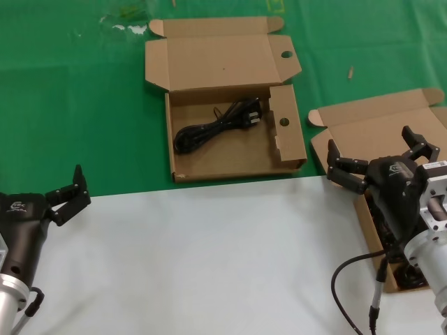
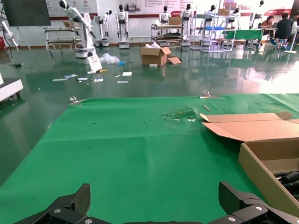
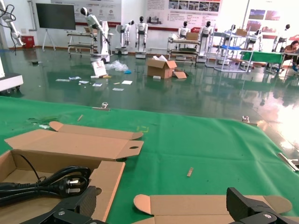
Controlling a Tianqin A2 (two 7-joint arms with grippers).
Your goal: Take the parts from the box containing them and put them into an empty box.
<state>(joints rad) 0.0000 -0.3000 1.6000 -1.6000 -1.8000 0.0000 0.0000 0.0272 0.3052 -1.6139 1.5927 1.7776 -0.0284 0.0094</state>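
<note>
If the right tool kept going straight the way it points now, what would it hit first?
Probably the green cloth beyond the open lid of the box under the right tool; the lid sits low in the wrist view, so the tool would pass over it. Depth is hard to judge.

Showing two shallow brown cardboard mailer boxes: one on the green cloth with round-holed flaps (image 1: pixel 230 132), one plain-lidded (image 1: pixel 380 129) at right, mostly on the white table. Lying in the holed box: one black coiled power cable (image 1: pixel 216 124). Showing further dark cable in the plain-lidded box, count not readable. Showing two black grippers: left (image 1: pixel 64 194), right (image 1: pixel 380 157).
</note>
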